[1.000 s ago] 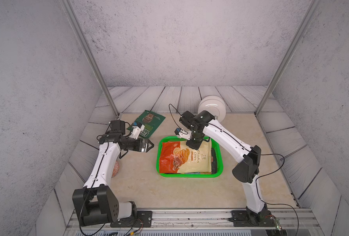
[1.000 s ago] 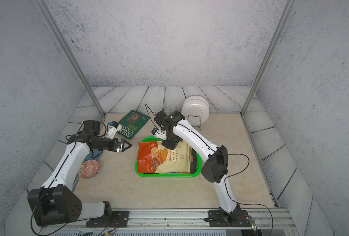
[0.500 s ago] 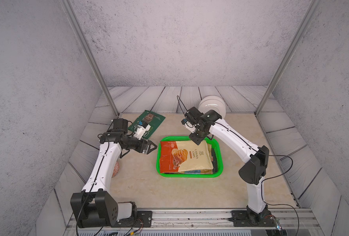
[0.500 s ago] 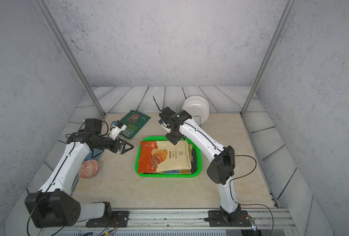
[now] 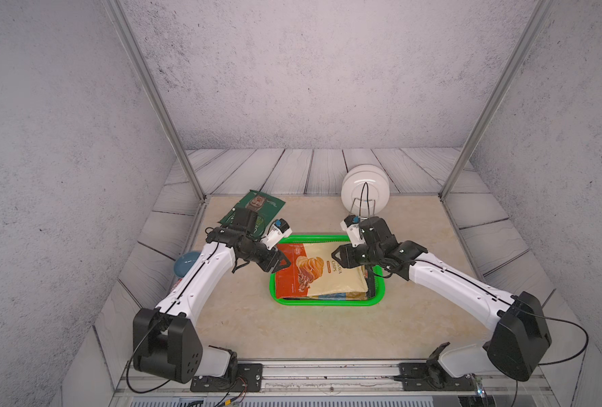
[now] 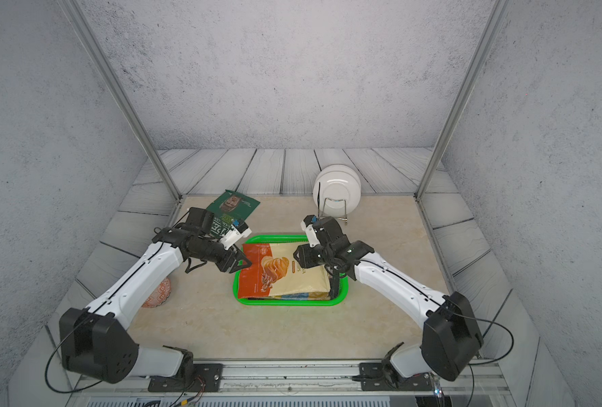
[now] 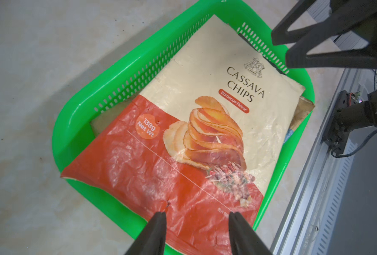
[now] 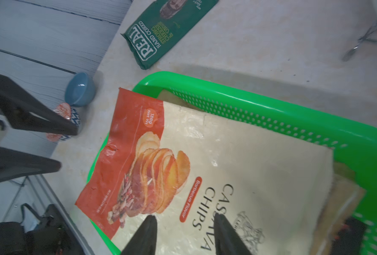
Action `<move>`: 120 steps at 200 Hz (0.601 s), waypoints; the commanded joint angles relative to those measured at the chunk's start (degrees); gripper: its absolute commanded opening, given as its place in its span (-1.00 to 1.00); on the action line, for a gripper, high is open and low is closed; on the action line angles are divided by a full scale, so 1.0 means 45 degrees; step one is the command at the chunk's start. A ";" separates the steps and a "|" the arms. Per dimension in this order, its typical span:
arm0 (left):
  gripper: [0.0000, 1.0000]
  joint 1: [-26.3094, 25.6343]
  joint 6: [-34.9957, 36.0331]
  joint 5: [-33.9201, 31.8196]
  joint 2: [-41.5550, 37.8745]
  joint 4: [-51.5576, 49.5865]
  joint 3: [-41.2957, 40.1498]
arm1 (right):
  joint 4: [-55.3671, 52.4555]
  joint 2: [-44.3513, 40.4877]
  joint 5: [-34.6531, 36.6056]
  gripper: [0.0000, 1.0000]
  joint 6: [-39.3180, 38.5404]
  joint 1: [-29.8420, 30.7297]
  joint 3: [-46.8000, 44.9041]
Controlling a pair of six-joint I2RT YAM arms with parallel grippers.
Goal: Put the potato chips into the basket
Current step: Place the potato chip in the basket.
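Observation:
The green basket (image 5: 324, 302) (image 6: 289, 302) sits mid-table. On top inside it lies an orange-red and cream "Cassava Chips" bag (image 5: 322, 271) (image 6: 285, 273) (image 7: 205, 132) (image 8: 227, 165), its red end hanging over the left rim. Edges of other bags (image 7: 302, 110) show under it. My left gripper (image 5: 282, 263) (image 6: 245, 264) (image 7: 197, 215) is open just over the red end. My right gripper (image 5: 335, 253) (image 6: 296, 254) (image 8: 184, 217) is open over the cream end. Neither has anything between its fingers. A dark green "REAL" bag (image 5: 257, 208) (image 6: 234, 206) (image 8: 167, 31) lies flat behind the left wrist, outside the basket.
White plates (image 5: 364, 186) stand in a wire rack at the back right. A blue bowl (image 5: 186, 262) (image 8: 80, 89) and an orange patterned bowl (image 6: 156, 294) (image 8: 64, 119) sit at the far left edge. Metal frame posts rise at the back corners.
My right gripper has turned nearly in place over the basket. The left gripper moved right to the basket's left rim and its jaws narrowed. The cassava bag settled flatter.

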 commanded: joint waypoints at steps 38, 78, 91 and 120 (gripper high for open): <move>0.04 -0.0728 -0.0581 -0.1407 0.1640 0.1892 -0.0460 | 0.2782 0.0293 -0.1358 -0.06 0.1788 0.0015 -0.0931; 0.05 -0.1070 -0.0576 -0.2052 0.2758 0.2092 -0.0381 | 0.3084 0.0580 -0.0586 -0.06 0.1928 0.0014 -0.2117; 0.05 -0.1199 -0.0490 -0.2219 0.3053 0.1970 -0.0347 | 0.3124 0.0644 -0.0372 -0.06 0.1984 0.0013 -0.2459; 0.05 -0.1377 -0.0430 -0.2405 0.3504 0.2093 -0.0483 | 0.3050 0.0649 0.0177 -0.06 0.2109 0.0015 -0.3088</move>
